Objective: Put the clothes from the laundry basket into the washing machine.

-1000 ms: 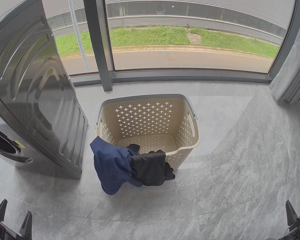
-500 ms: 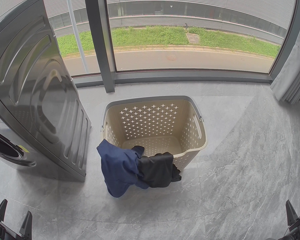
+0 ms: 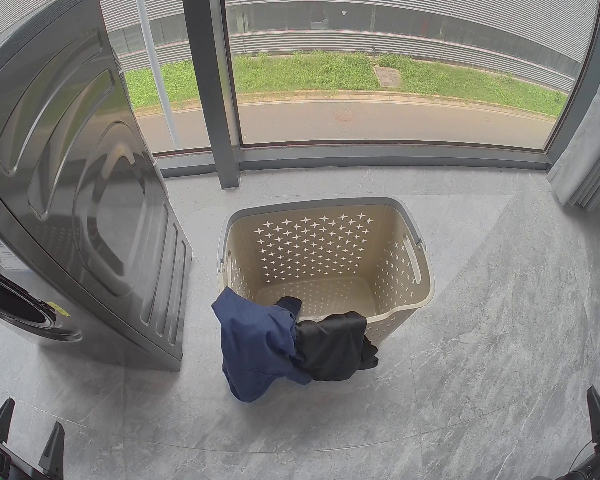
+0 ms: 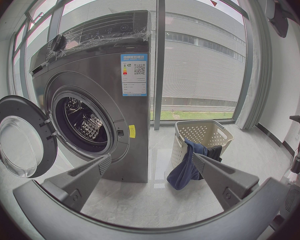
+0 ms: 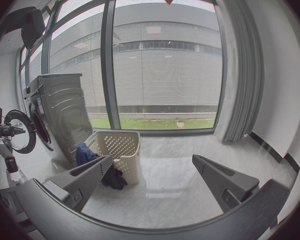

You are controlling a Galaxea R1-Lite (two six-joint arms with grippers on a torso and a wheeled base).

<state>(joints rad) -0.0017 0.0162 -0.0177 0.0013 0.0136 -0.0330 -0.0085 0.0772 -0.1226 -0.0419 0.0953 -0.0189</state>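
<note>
A beige laundry basket (image 3: 407,235) stands on the grey floor before the window. A blue garment (image 3: 257,345) and a black garment (image 3: 333,345) hang over its near rim. The basket (image 4: 211,130) and the blue garment (image 4: 185,165) also appear in the left wrist view, the basket (image 5: 118,144) in the right wrist view. The grey washing machine (image 3: 73,168) stands at the left; its round door (image 4: 20,137) hangs open and the drum (image 4: 81,120) is dark inside. My left gripper (image 3: 27,428) is low at the near left, open and holding nothing. My right gripper (image 5: 150,162) is open too, at the near right.
A tall window with a dark upright post (image 3: 210,75) runs behind the basket. A pale curtain (image 3: 590,161) hangs at the far right. Bare floor (image 3: 500,315) lies to the right of the basket and in front of it.
The head camera has shifted, so the basket, clothes and machine sit a little lower and further right in the picture. The right gripper has slid towards the picture's corner. The clothes hang as before.
</note>
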